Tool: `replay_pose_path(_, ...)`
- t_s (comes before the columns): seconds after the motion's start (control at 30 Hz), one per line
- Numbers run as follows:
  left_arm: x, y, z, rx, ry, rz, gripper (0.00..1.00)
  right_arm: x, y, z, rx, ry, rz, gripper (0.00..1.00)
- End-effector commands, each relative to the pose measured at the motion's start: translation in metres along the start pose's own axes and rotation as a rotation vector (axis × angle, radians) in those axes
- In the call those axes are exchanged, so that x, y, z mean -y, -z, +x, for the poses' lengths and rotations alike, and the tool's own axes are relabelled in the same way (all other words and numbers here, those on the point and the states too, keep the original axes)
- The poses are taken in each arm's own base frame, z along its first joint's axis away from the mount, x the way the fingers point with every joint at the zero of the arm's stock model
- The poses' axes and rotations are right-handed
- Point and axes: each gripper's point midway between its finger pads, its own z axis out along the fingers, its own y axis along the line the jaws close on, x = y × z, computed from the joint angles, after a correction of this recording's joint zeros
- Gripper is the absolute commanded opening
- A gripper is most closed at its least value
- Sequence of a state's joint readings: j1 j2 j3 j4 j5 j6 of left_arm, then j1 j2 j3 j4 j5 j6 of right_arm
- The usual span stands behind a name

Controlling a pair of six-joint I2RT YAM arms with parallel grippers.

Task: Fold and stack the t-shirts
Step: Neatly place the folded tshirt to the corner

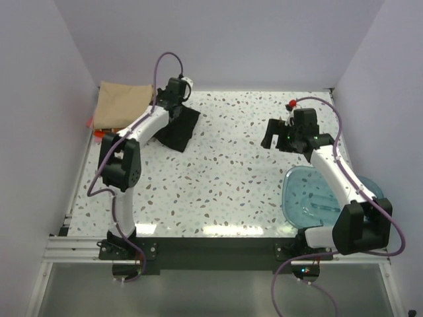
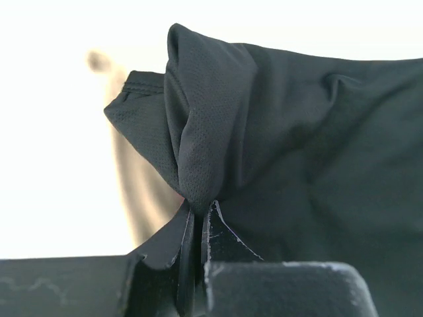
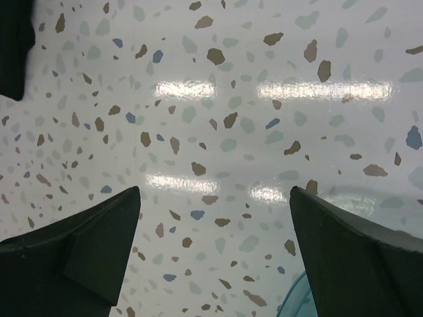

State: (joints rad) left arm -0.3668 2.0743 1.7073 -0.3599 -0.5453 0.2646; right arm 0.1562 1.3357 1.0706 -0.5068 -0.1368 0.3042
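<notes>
The black t-shirt (image 1: 178, 132), at 11 o'clock on the table (image 1: 218, 172), is pinched between the left fingers (image 2: 219, 234), while the right fingers (image 3: 99, 254) are spread apart.

I am running this from what looks like a robotics lab test cell, not a home or a shop. Plain pale walls (image 1: 39, 99) box in the left, far and right sides of a speckled terrazzo-pattern tabletop (image 1: 231, 165). A bare aluminium frame rail (image 1: 73, 249) runs along the near edge beside a dark mounting plate (image 1: 218, 246), and purple cables (image 1: 168, 54) loop loose.
</notes>
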Motion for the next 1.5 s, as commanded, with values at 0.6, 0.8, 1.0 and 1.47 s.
replay_pose_path(0.6,-0.150,0.102,-0.102,0.248,-0.031,-0.214,0.00,0.002,0.003,-0.001,0.009,0.005,0.017,0.99)
replay_pose_path(0.8,-0.180,0.115,-0.100,0.255,-0.001,-0.233,0.00,0.003,0.003,-0.001,0.008,0.000,0.019,0.99)
replay_pose_path(1.0,-0.206,0.111,-0.078,0.242,0.031,-0.233,0.00,0.003,0.000,0.001,-0.005,-0.003,0.020,0.99)
replay_pose_path(1.47,-0.245,0.040,-0.013,0.202,0.135,-0.168,0.00,0.007,-0.011,0.004,-0.041,-0.008,0.043,0.99)
